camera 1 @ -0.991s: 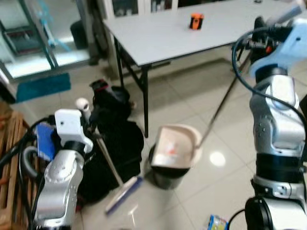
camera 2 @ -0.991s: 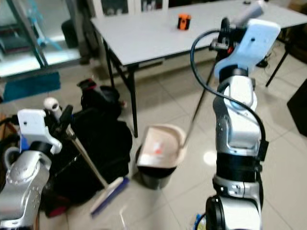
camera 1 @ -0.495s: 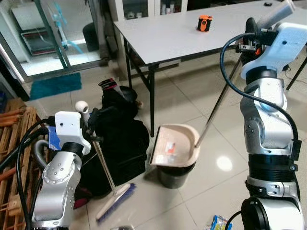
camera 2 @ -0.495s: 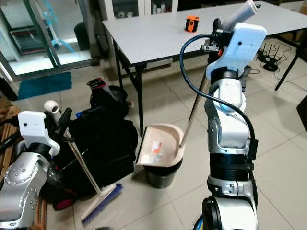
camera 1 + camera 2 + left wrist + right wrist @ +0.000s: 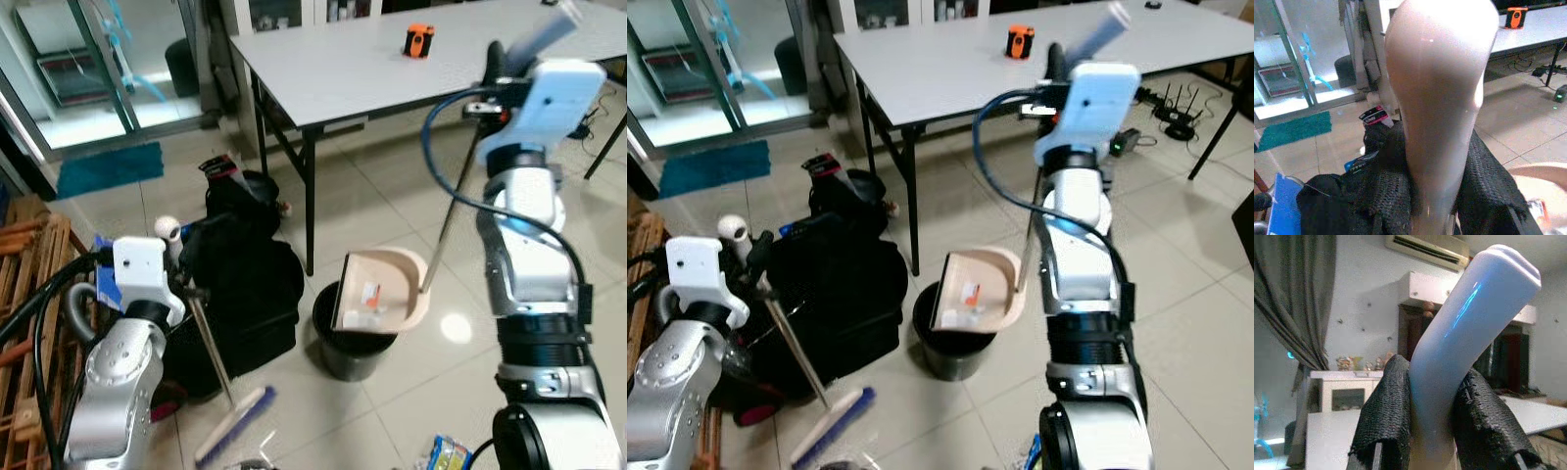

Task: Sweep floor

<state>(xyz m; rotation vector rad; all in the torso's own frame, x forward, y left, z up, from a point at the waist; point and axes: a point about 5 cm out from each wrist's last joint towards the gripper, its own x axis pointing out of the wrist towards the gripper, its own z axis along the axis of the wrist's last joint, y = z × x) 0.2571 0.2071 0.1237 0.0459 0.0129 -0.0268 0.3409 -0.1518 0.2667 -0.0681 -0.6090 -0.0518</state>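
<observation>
Dustpan: rigid plastic on a long thin handle, probably light but top-heavy; tipped over the bin, scrap of litter lying inside; likely to swing if held only at the far end.
Right gripper: raised high beside the table, fingers pinched on the dustpan's handle grip.
Broom: stiff pole, bristle head on the tiles by the black bag; looks light, best held near the top.
Left gripper: fingers clamped on the broom's handle top.
Obstacles: black bag just beside the broom pole; table legs close behind the bin; wooden pallet at far left; packet on the floor near the robot's feet.
Tabletop: orange object, well apart from the work.
</observation>
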